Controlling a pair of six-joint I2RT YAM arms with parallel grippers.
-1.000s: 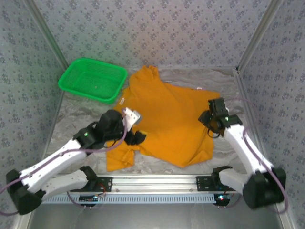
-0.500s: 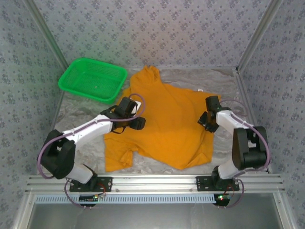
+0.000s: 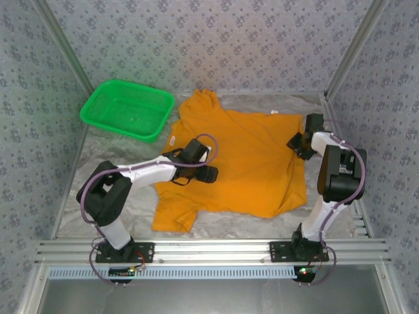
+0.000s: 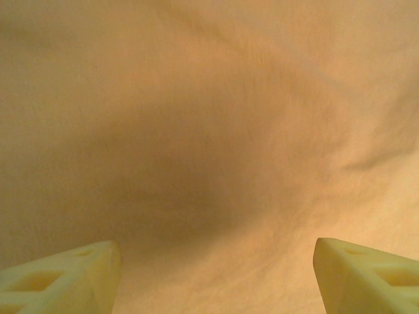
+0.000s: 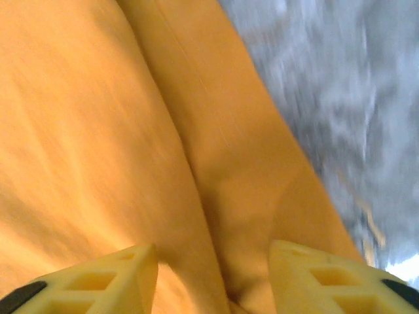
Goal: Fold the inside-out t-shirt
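Now the inside-out t-shirt (image 3: 249,163) is lying flatter on the desk (image 3: 118,163) than a second ago, my right tool (image 5: 213,255) straddling its right edge half-spread (gripping or not, I cannot tell), my left tool (image 4: 216,252) hovering wide and empty mid-shirt: nearly ready for folding.

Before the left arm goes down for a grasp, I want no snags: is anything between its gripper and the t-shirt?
Nothing visible. The left gripper hangs open right over bare cloth of the orange t-shirt; the green mesh basket sits apart.

Left gripper (image 4: 216,261) jaws wide; right gripper (image 5: 213,261) jaws half apart; arms outstretched.
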